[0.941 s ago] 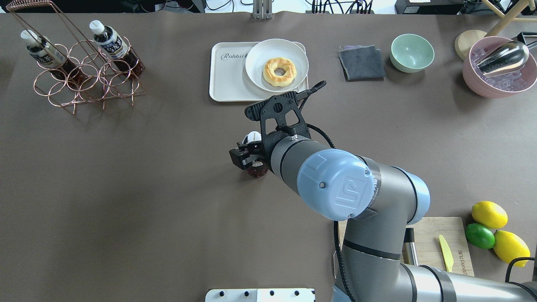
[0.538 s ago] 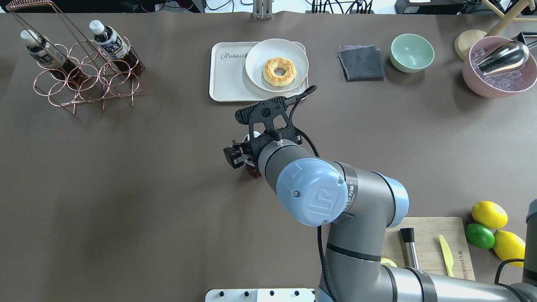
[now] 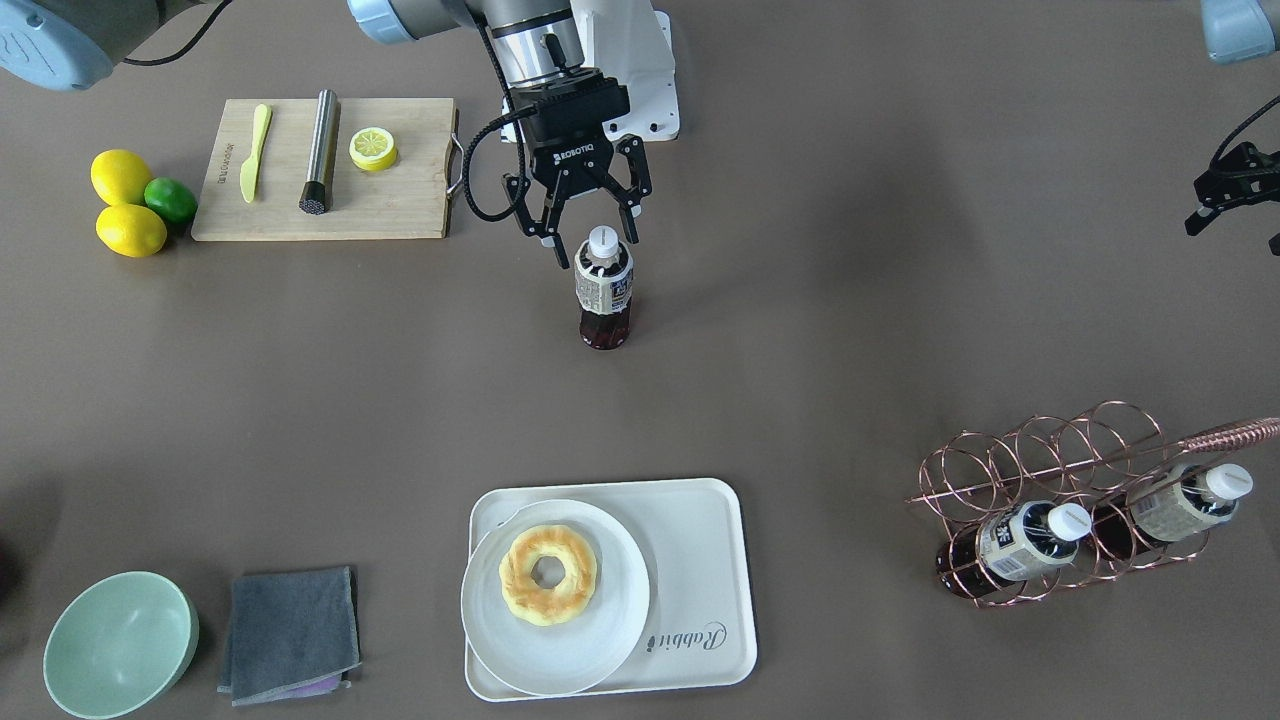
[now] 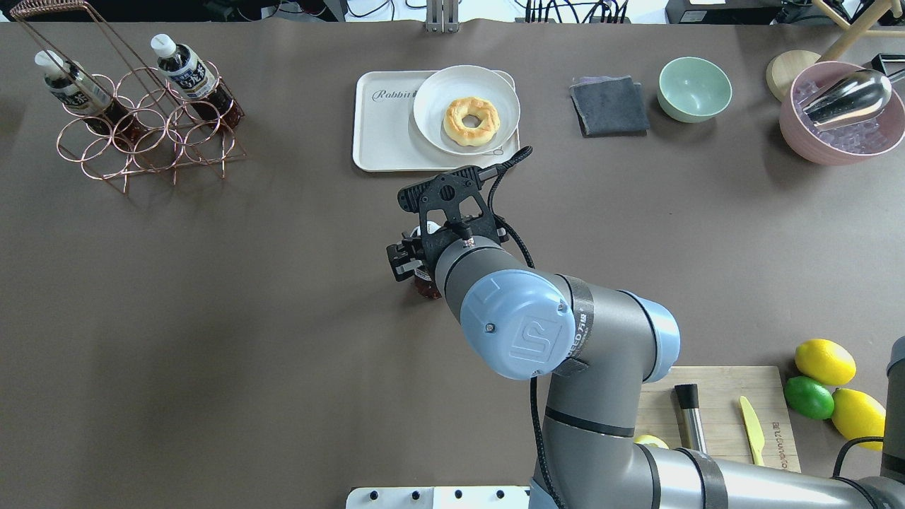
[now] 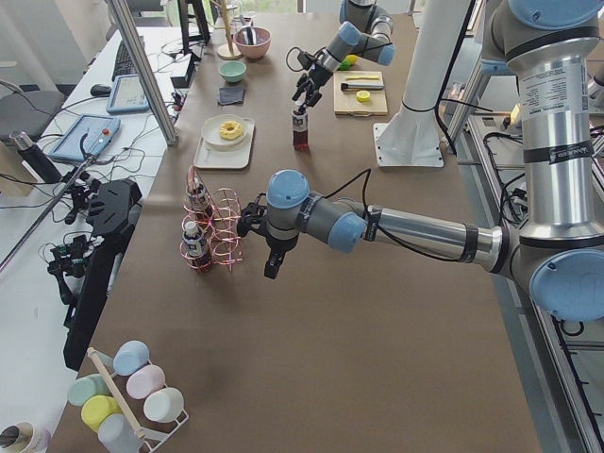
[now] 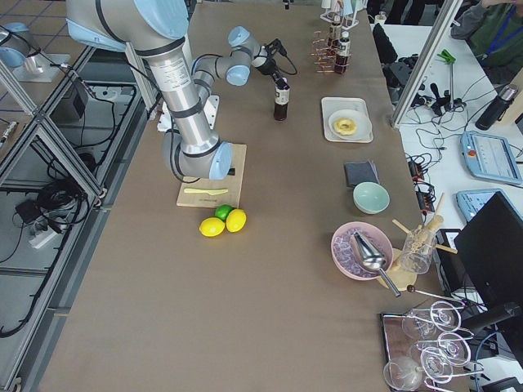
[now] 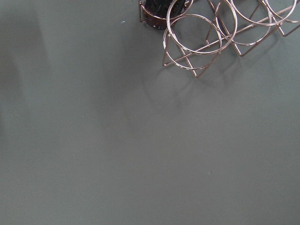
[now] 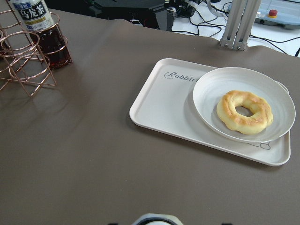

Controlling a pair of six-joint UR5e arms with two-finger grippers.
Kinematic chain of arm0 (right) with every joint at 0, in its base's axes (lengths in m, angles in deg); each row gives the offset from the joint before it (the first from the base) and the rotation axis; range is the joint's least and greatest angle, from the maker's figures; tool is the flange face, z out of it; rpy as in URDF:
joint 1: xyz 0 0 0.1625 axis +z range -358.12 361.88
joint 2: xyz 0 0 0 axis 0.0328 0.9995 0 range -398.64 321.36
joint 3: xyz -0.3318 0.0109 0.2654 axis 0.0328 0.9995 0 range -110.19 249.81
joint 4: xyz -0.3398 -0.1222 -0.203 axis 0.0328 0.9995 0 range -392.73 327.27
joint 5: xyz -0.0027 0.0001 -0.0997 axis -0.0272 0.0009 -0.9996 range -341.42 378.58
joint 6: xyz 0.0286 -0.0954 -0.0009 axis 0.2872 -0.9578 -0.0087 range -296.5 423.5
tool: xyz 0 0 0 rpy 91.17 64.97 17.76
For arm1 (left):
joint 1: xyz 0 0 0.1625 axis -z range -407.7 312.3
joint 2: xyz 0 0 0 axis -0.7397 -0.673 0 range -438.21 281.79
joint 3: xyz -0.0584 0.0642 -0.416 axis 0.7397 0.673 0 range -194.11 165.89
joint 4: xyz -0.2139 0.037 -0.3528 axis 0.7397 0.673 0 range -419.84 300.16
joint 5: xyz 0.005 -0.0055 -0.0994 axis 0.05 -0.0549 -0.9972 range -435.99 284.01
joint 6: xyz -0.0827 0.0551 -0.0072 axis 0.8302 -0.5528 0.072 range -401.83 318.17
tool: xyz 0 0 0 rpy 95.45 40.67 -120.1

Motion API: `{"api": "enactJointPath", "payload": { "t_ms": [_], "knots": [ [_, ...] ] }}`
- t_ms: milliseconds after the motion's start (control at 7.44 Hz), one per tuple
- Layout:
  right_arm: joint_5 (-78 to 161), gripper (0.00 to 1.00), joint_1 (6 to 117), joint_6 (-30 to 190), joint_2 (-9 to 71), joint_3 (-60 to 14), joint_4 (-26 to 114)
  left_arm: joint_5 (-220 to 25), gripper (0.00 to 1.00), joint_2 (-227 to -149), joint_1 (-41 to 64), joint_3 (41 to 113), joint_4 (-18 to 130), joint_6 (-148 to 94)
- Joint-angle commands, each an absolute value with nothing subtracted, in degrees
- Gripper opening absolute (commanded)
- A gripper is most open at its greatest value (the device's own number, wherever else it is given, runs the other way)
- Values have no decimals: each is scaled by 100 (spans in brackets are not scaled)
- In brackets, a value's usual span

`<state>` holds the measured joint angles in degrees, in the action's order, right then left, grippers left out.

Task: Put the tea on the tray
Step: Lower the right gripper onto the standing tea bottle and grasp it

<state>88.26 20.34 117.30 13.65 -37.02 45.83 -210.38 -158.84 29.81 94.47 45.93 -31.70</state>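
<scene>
The tea bottle (image 3: pixel 604 290), with dark liquid, white cap and beige label, stands upright on the brown table, mid-table, between the robot's base and the tray. My right gripper (image 3: pixel 598 250) is open, its fingers (image 3: pixel 561 258) on either side of the bottle's cap, not closed on it. In the overhead view my right arm hides most of the bottle (image 4: pixel 426 288). The cream tray (image 3: pixel 695 560) with the "Rabbit" logo lies beyond it and also shows in the right wrist view (image 8: pixel 161 105). My left gripper (image 5: pixel 271 267) hangs over the table beside the wire rack; it is open.
A white plate (image 3: pixel 500 650) with a donut (image 3: pixel 547 574) fills half the tray. A copper wire rack (image 3: pixel 1060 470) holds two more tea bottles. A cutting board (image 3: pixel 400 200), lemons, a lime, a green bowl (image 3: pixel 120 645), a grey cloth (image 3: pixel 290 635) and a pink bowl (image 4: pixel 799 134) stand around.
My right arm has come down a little and the wrist has shifted slightly over the bottle. The bottle stays standing in the same spot.
</scene>
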Motion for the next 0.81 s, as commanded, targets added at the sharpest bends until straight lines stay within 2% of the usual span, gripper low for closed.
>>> {"api": "enactJointPath", "payload": {
  "t_ms": [0, 134, 672],
  "knots": [
    [8819, 37, 2034, 11729, 1295, -3698, 4576, -21038, 99, -15907, 2982, 9443, 4598, -3172],
    [8810, 1, 2034, 11729, 1243, -3706, 4576, -21038, 99, -15907, 2982, 9452, 4607, -3172],
    [8845, 0, 2322, 11685, 989, -3715, 4611, -21038, 99, -15889, 2982, 9479, 4607, -3172]
  ]
}}
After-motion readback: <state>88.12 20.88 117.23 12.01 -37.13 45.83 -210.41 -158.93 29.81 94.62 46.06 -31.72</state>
